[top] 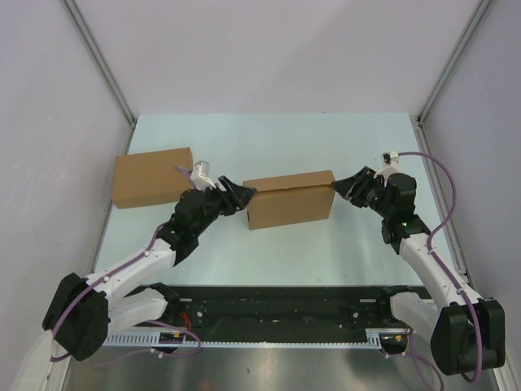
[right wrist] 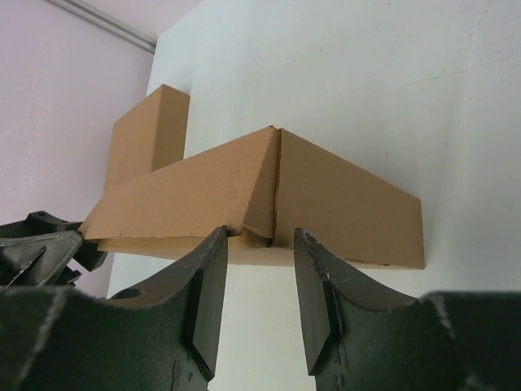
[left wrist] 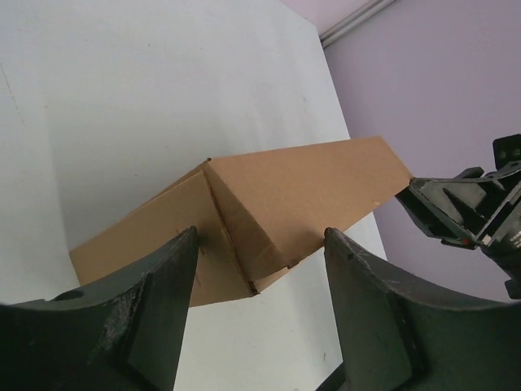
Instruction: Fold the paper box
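The paper box (top: 289, 199) lies in the middle of the table, folded into a long brown box shape. My left gripper (top: 247, 193) is at its left end, jaws open, fingertips level with the end corner (left wrist: 244, 244). My right gripper (top: 342, 189) is at the right end, jaws open too. In the right wrist view, the paper box (right wrist: 244, 187) shows a loose flap edge (right wrist: 252, 238) just beyond the fingertips. Nothing sits between either gripper's pads. Each wrist view also shows the opposite gripper past the far end of the box.
A second plain brown cardboard box (top: 152, 177) stands at the left of the table behind my left arm, seen again as the second box (right wrist: 146, 134) in the right wrist view. Pale walls with metal rails (top: 98, 61) close in the table on three sides.
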